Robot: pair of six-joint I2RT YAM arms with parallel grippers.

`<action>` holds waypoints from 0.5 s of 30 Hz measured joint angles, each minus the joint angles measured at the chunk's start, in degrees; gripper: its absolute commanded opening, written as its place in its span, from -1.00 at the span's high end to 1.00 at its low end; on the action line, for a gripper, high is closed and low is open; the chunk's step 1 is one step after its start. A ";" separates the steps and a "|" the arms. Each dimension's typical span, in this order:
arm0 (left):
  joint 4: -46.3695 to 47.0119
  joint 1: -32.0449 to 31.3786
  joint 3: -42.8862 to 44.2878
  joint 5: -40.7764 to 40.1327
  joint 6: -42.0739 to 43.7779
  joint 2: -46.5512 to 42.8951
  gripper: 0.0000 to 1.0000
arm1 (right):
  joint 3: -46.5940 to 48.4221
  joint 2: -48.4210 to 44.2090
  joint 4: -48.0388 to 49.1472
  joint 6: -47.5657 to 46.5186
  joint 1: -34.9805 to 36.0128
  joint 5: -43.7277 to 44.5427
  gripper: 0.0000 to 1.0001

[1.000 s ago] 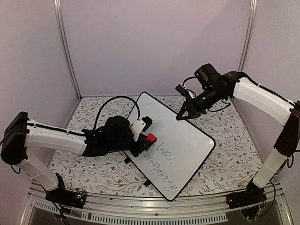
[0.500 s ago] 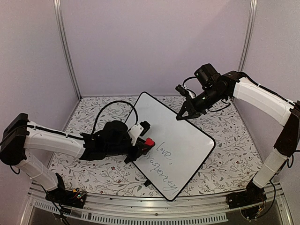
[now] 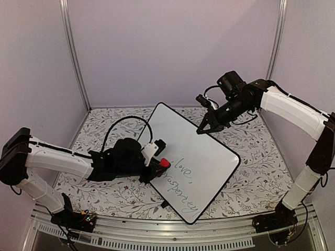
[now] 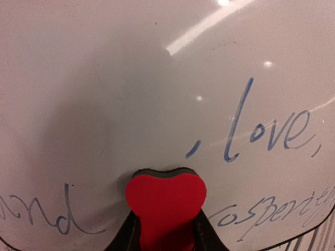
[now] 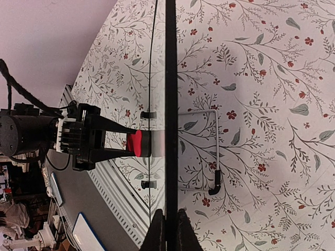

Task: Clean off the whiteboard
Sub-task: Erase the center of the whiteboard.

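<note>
Top external — whiteboard edge pinched, right gripper

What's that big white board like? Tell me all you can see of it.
The whiteboard is a glossy white rectangle with a thin black rim, rounded corners and small black feet, set askew on the flowered table. Blue cursive handwriting reads "and", "love," and "prosperity"; the rest is bare. The right gripper pinches its far rim, and the left gripper presses a red eraser on it.

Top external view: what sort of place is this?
Probably a robot test booth, not a home or office: plain walls framed by metal posts, a floral tabletop, and two arms bolted to an aluminium rail.
</note>
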 measured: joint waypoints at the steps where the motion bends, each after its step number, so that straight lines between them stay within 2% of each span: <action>1: -0.11 -0.02 0.07 0.00 0.04 0.00 1.00 | 0.00 0.00 0.00 0.02 0.00 0.00 1.00; 15: -4.37 -0.85 6.86 0.07 2.08 1.88 1.00 | 0.02 0.00 -0.04 0.02 -0.02 0.00 1.00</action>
